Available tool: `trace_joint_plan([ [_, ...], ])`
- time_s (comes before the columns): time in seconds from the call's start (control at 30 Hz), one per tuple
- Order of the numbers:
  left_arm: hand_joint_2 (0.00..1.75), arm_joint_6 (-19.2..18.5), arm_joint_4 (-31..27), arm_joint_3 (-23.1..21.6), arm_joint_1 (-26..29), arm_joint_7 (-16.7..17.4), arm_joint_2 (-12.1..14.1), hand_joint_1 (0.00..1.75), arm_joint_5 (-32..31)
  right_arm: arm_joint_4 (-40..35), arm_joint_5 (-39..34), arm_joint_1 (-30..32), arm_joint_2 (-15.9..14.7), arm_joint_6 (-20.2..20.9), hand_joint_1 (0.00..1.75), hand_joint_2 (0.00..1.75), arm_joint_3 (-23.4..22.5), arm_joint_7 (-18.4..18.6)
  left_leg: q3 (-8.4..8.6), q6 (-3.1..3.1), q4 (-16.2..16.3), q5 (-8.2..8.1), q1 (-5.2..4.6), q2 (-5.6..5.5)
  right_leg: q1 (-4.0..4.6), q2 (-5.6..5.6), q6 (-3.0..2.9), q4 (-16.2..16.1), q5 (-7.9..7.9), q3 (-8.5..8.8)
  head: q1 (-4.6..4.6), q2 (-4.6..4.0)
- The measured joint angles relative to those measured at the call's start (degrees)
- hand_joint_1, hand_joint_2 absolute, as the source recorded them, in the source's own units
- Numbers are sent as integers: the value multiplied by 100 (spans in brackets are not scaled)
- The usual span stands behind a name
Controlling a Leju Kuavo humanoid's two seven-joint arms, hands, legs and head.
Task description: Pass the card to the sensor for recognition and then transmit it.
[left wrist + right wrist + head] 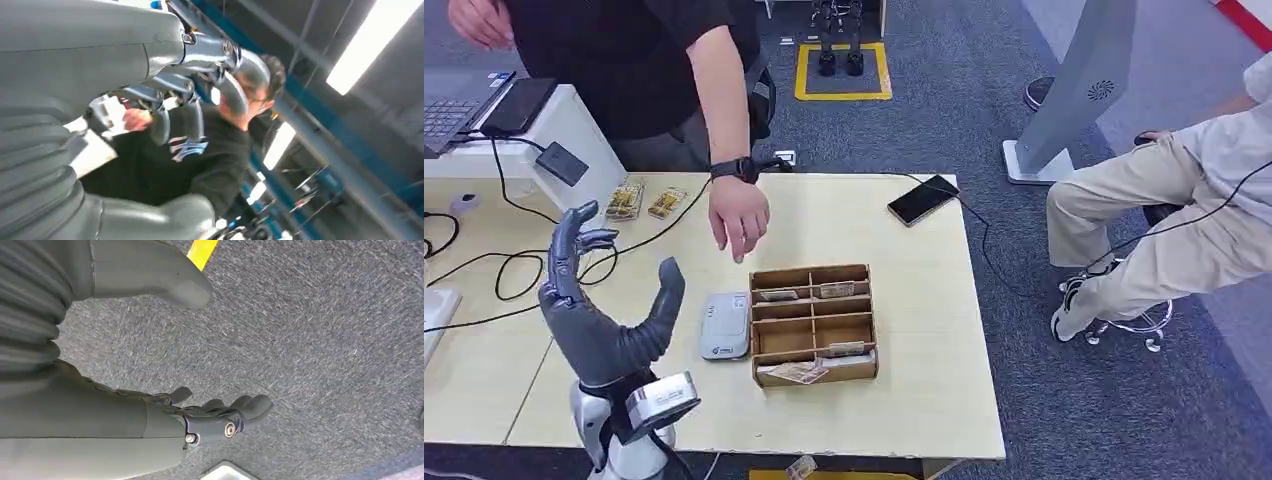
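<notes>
1. The left hand (pixel 599 300) is raised above the near left part of the wooden table (pixel 904 400), palm turned inward, fingers spread and upright, thumb standing apart; it holds nothing.
2. In the left wrist view the same left hand (pixel 165 95) has its dark fingers (pixel 160 125) loosely bent in the air with nothing between them, and a person in a dark shirt (pixel 200 150) is behind them.
3. The right hand (pixel 200 420) hangs over grey carpet (pixel 310 340); its fingers are lightly curled, apart from the thumb, and carry nothing.
4. The grey card sensor (pixel 725 325) lies flat on the table, just beside the left wall of the wooden divider box (pixel 812 322).
5. Cards sit in the box: one (pixel 777 294) in the far left compartment, one (pixel 836 290) in the far right, one (pixel 845 348) near the front right, and one (pixel 794 373) tilted across the front edge.
6. A person's hand (pixel 738 218) with a black wristband (pixel 732 168) hovers over the table, beyond the sensor and the box.
7. A dark phone (pixel 923 199) lies near the far right edge with a cable attached; two small yellow packets (pixel 644 200) lie at the far left.
8. A seated person in beige trousers (pixel 1164 240) is to the right of the table.
</notes>
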Motion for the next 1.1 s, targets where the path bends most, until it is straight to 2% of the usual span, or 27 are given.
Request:
trace_joint_plan([
  [0.6,175,0,142,0,234,102,20,0,-253,28,-9,-24,-2,0,0,175,-59,33,1,0,0,0,0,1,0,0,0,0,0,-2,0,0],
  [0.7,175,-48,273,-86,239,394,77,0,-588,48,-79,-28,-18,2,0,175,-61,31,1,0,0,0,0,0,0,0,0,0,0,-2,0,0],
  [0.9,175,-291,579,-463,237,992,387,0,-1398,83,-201,-26,-55,7,0,175,-35,46,2,0,0,0,0,1,0,0,0,0,1,-2,0,0],
  [1.1,175,-330,912,-706,234,1246,536,0,-1783,87,-269,-25,-70,4,0,175,28,85,1,0,0,0,0,1,0,0,0,0,0,-3,0,0],
])
